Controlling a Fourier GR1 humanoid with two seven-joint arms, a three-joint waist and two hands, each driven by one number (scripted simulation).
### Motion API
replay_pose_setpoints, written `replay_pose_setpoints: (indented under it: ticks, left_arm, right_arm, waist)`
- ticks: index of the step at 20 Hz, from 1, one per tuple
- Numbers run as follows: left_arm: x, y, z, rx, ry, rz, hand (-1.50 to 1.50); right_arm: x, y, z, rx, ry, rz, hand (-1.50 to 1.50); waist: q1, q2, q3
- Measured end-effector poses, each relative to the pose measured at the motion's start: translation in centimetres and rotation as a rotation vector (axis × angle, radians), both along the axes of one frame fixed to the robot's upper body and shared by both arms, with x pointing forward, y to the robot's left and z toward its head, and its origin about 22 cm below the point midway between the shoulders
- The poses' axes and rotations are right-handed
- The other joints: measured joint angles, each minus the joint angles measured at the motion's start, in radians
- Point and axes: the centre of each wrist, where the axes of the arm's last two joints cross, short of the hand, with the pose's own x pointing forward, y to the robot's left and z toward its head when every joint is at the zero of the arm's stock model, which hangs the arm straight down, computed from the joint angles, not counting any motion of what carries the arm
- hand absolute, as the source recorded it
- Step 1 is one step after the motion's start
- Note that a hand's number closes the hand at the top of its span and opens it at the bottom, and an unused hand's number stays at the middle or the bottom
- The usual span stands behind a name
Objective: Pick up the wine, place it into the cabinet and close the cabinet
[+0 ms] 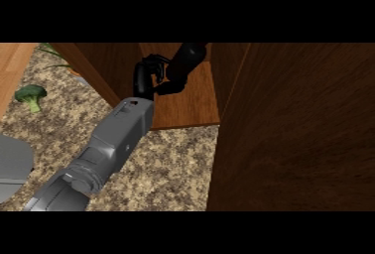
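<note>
My left hand is up at the far side of the counter, reaching into the open cabinet. Its fingers are curled round the wine, and the thumb comes round from the near side, so the hand is closed on the bottle. The wine is a dark bottle and it leans, its upper end tipped away to the right, toward the back of the cabinet. It sits over the cabinet's wooden floor, inside the opening, but I cannot tell whether its base touches the wood or hangs just above it. My grey forearm runs from the counter's near left corner slantwise up to the cabinet's front edge.

The cabinet's right door stands wide open, swung out toward me, and covers the whole right side of the counter. The cabinet's left side wall is to the left of my hand.

A head of broccoli lies on the counter near its left edge, well apart from my arm. Some thin green leaves show at the far left corner, just beside the cabinet's left side wall. A grey rounded thing pokes in at the left edge, nearer to me; I cannot tell what it is
</note>
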Motion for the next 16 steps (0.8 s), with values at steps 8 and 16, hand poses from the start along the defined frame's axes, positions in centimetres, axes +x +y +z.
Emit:
replay_pose_setpoints:
  ticks: [8,16]
  left_arm:
    - [-0.8,-0.2,-1.3,-0.182,0.034,-0.015,1.5]
    - [-2.1,0.4,-3.5,-0.341,0.097,-0.029,1.5]
  right_arm:
    - [0.0,0.3,0.2,0.007,-0.011,0.015,-1.5]
    - [0.0,0.4,0.3,0.011,-0.013,0.035,-1.5]
  waist:
    - [-0.006,0.006,-0.002]
    - [-0.029,0.007,-0.003]
